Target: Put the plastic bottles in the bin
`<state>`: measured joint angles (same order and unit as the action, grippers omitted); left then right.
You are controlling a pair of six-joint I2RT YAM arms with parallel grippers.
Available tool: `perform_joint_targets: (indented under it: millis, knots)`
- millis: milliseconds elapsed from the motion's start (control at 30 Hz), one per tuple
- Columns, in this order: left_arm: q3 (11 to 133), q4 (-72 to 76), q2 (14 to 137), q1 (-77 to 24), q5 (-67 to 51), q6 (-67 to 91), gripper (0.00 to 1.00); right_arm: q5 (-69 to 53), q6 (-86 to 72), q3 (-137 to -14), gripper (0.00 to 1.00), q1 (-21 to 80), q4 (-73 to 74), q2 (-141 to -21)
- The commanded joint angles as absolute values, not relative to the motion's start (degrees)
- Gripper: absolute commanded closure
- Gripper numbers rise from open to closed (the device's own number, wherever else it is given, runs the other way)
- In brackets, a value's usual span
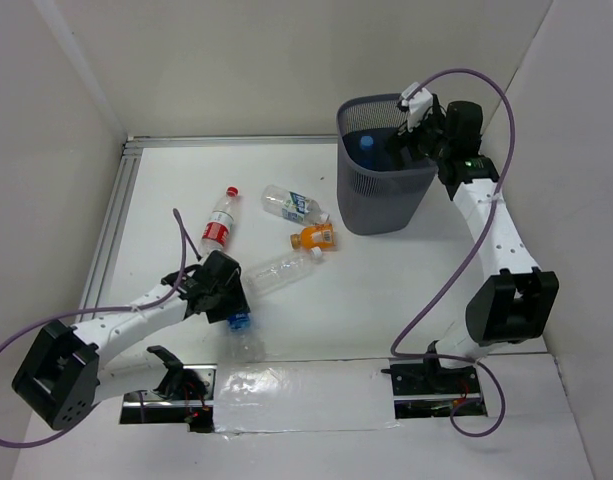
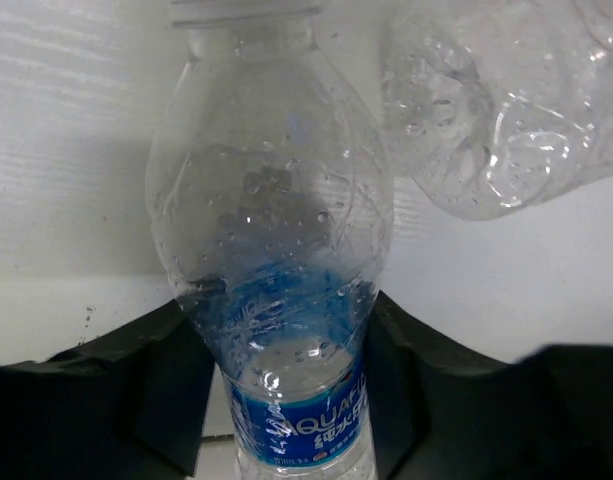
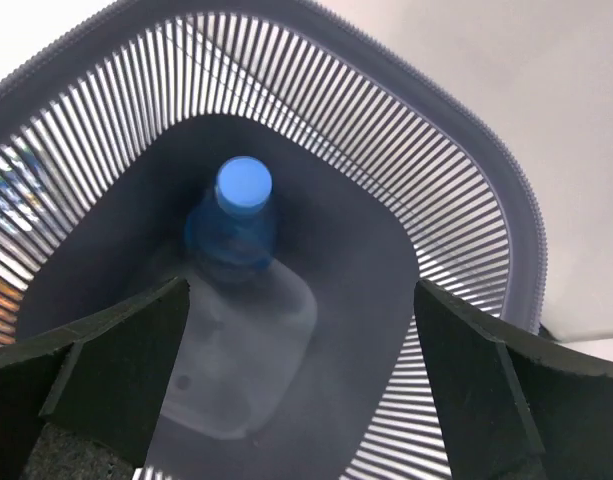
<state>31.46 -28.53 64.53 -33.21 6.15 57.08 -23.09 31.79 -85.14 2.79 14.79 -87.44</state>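
From above, my left gripper [image 1: 229,305] sits low on the nearest bottle [image 1: 242,326], whose long axis runs toward the near edge. The bin [image 1: 371,205] stands well apart to the far right, under my right gripper [image 1: 411,135], with four more bottles [image 1: 218,222] lying between. At my left wrist, the pads [image 2: 166,390] press both sides of that bottle at its blue label, its neck pointing straight ahead and a clear bottle [image 2: 506,100] just beside it. At my right wrist, the fingers [image 3: 116,370] gape wide and empty above the bin, where one blue-capped bottle [image 3: 241,215] lies inside.
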Motion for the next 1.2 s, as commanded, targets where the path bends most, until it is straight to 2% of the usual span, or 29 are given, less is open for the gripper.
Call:
perform_joint_targets:
  millis: [0, 33, 133, 267, 300, 333, 367, 400, 433, 467, 567, 633, 700, 767, 800, 833, 1033, 1067, 1100, 1133, 1167]
  knots:
    - [30.50, -26.98, 63.54, -33.49, 6.51, 56.25, 0.45, -31.00, 28.48, -86.48, 0.00, 0.53, 13.90, -83.94]
    - [30.50, -26.98, 63.02, -33.49, 6.50, 56.25, 0.58, -32.16, 27.78, -85.79, 0.00, -0.17, 13.19, -82.98]
    - [33.04, -30.75, 59.09, -34.01, 5.98, 54.94, 0.77, -37.50, 23.65, -83.24, 0.00, -3.59, 8.72, -79.99]
    - [43.73, -35.77, 49.00, -37.08, 2.13, 48.46, 0.83, -48.31, 17.85, -78.67, 0.00, -10.96, 2.99, -75.42]
    - [45.94, -35.77, 47.04, -37.09, 0.54, 46.60, 0.83, -50.25, 17.84, -78.66, 0.05, -11.77, 2.99, -73.93]
    - [48.23, -33.77, 45.54, -37.09, -0.78, 44.93, 0.83, -54.19, 18.45, -77.97, 0.17, -12.39, 4.21, -73.31]
    - [50.78, -32.27, 44.83, -37.09, -2.10, 43.43, 0.84, -55.88, 19.68, -77.96, 0.35, -13.00, 5.70, -72.60]
    - [56.37, -30.60, 44.82, -37.09, -3.68, 40.55, 0.84, -56.86, 21.51, -77.96, 0.59, -13.53, 7.02, -70.94]
    - [59.38, -28.85, 48.04, -37.09, -3.69, 39.39, 0.90, -56.87, 21.53, -76.91, 0.93, -13.54, 7.55, -69.71]
    - [62.55, -27.00, 50.60, -37.09, -4.65, 38.24, 0.92, -55.82, 21.53, -75.77, 1.00, -13.54, 7.56, -68.39]
    - [75.46, -16.99, 63.60, -37.09, -8.26, 33.85, 0.94, -55.20, 25.13, -70.94, 1.00, -13.54, 7.29, -63.03]
    - [85.19, -7.80, 70.54, -37.09, -11.15, 31.92, 0.94, -55.20, 29.15, -70.31, 0.91, -13.54, 10.00, -60.83]
    - [92.77, -2.57, 81.92, -37.09, -13.35, 31.90, 0.96, -55.80, 32.76, -69.79, 0.87, -13.54, 16.59, -60.04]
    - [105.60, 2.87, 89.96, -36.56, -15.29, 32.95, 0.96, -56.43, 35.94, -69.18, 0.87, -13.54, 20.37, -59.41]
    - [109.99, 4.21, 97.74, -36.56, -15.29, 33.48, 1.00, -57.21, 38.38, -68.39, 0.89, -13.54, 24.13, -58.63]
    - [117.70, 5.70, 101.39, -36.56, -13.90, 34.01, 1.00, -57.91, 38.93, -67.77, 0.91, -13.54, 25.47, -58.01]
    - [129.89, 18.71, 118.63, -34.98, -7.23, 39.90, 1.00, -59.06, 39.63, -60.12, 0.92, -14.06, 28.82, -52.04]
    - [132.08, 18.72, 120.39, -35.68, -2.60, 38.42, 0.94, -59.06, 40.25, -59.60, 0.90, -14.06, 28.83, -51.51]
    - [132.88, 17.85, 123.37, -35.68, -0.64, 36.76, 0.81, -59.67, 40.25, -58.89, 0.70, -14.06, 29.52, -50.37]
    - [133.41, 17.84, 124.70, -36.38, 1.04, 35.00, 0.71, -60.37, 41.47, -58.89, 0.44, -14.06, 30.49, -50.36]
    - [133.94, 15.67, 125.93, -36.39, 2.45, 34.20, 0.57, -61.16, 44.88, -58.89, 0.21, -14.06, 31.46, -49.58]
